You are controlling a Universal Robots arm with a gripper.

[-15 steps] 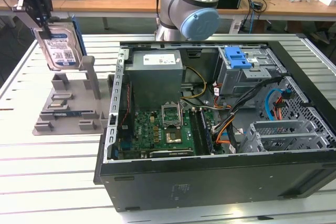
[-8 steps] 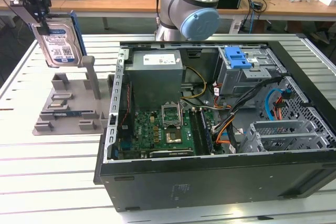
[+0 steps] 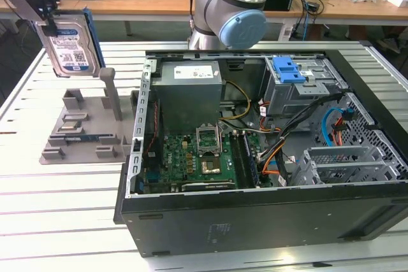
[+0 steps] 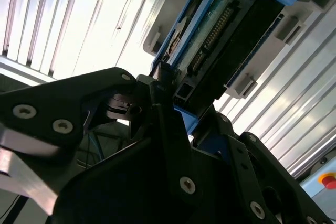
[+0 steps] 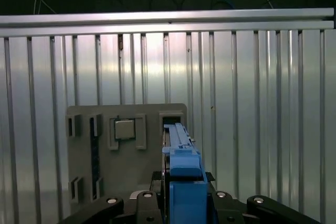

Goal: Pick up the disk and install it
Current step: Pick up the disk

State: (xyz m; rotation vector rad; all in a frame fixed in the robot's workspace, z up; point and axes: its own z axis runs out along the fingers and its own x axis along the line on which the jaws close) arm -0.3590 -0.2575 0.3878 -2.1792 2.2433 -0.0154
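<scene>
You had the jaws clamped on the disk (image 3: 71, 46) at its upper edge, holding it upright above the grey holder stand (image 3: 83, 128), probably to clear its slots, well apart from the open computer case (image 3: 255, 221)

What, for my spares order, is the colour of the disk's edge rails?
Blue; the rails on the disk show best in the first wrist view.
</scene>
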